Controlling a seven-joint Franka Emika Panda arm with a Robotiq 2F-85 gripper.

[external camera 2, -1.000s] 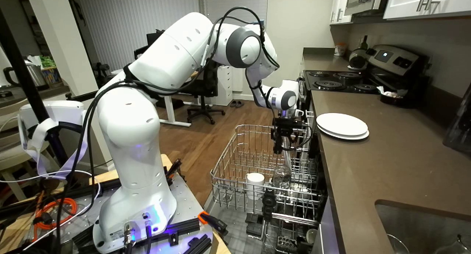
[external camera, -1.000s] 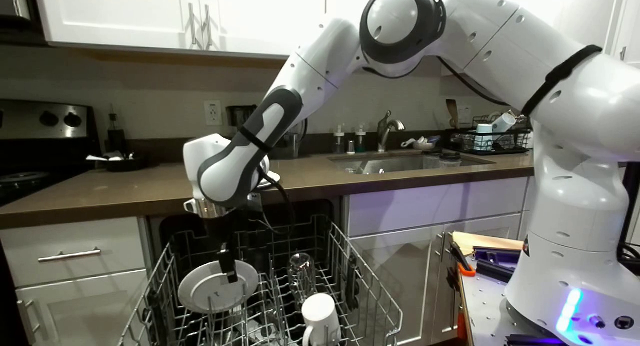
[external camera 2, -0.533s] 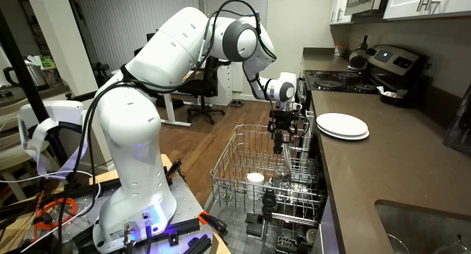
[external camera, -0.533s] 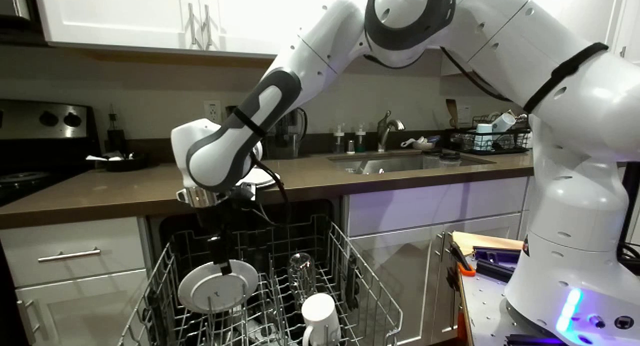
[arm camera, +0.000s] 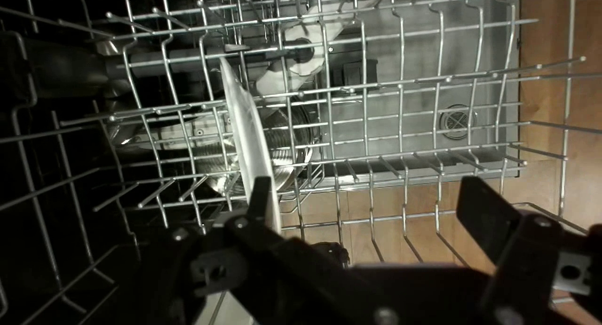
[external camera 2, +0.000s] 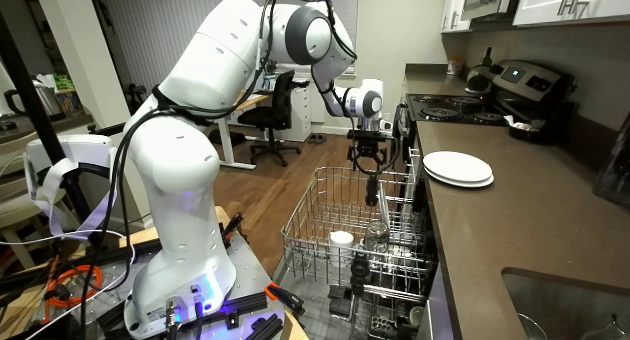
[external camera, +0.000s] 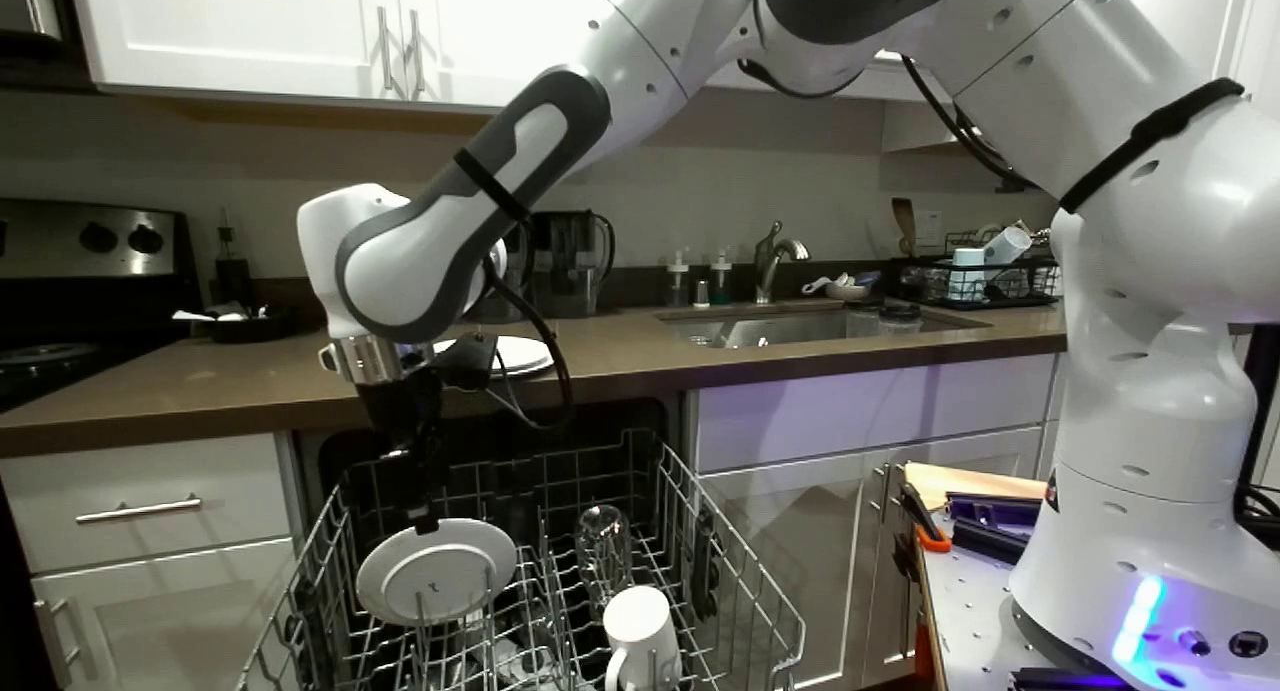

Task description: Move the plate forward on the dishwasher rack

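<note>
I have the plain round white dinner plate standing on edge, tilted off vertical, in the wide rectangular light grey coated-wire dishwasher rack. In an exterior view its broad face is turned to the camera as an oval, long axis rising to the right. In my wrist view it appears edge-on: a narrow strip, its long axis running steeply from upper left to lower right. The jaws of my black two-finger gripper are spread wide. One finger overlaps the plate's rim in that view; I cannot tell whether it touches. The opposite finger is well apart from the plate, with rack wires spanning the gap.

The plate is smooth, with a concentric ring and a small dark mark; the rack's upright rods are thin and straight. A glossy white handled mug and a clear glass vessel occupy the rack's other half. The brown countertop borders the rack.
</note>
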